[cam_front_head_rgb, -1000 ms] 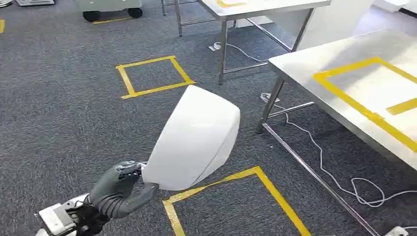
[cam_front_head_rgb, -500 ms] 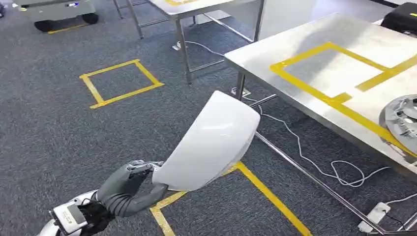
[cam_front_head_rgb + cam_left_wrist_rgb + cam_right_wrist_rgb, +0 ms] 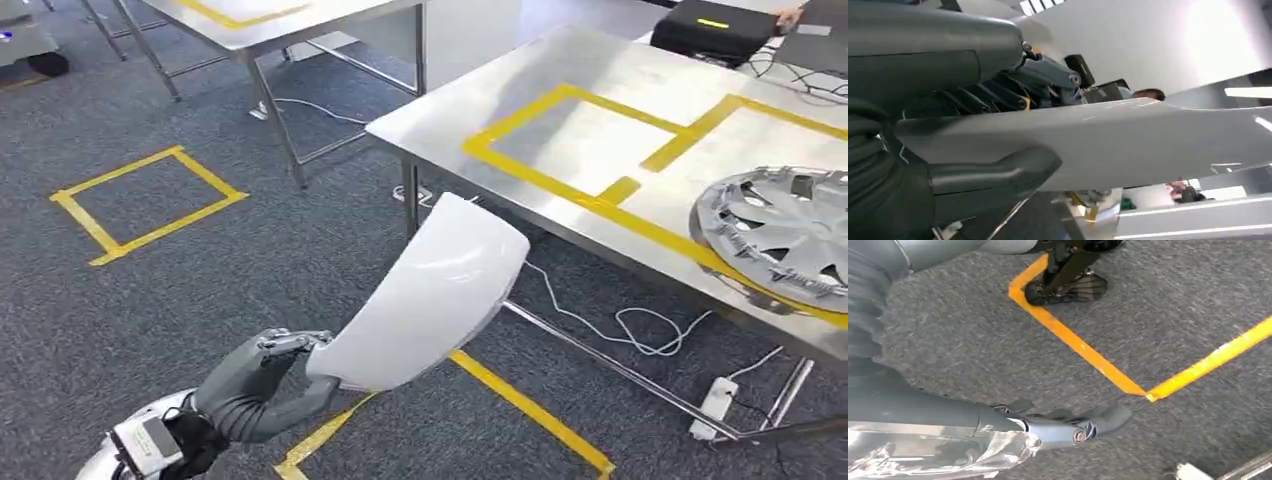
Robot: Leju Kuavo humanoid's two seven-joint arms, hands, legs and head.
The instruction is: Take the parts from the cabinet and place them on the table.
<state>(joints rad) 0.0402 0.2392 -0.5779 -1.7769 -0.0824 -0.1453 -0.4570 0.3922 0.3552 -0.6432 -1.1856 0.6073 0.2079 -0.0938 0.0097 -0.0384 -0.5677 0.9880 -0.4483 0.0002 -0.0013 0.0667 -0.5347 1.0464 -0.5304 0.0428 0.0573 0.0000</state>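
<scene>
White shell (image 3: 430, 295) is held at its bottom edge by the left hand (image 3: 262, 375), fingers (image 3: 285, 343) clamped on it, low in the frame. Right hand (image 3: 1068, 427) grip: cannot tell.

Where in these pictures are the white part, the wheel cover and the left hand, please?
white part (image 3: 425, 295): head view, middle of its curved shell.
wheel cover (image 3: 790, 235): head view, on its spokes.
left hand (image 3: 262, 375): head view, its palm.
</scene>
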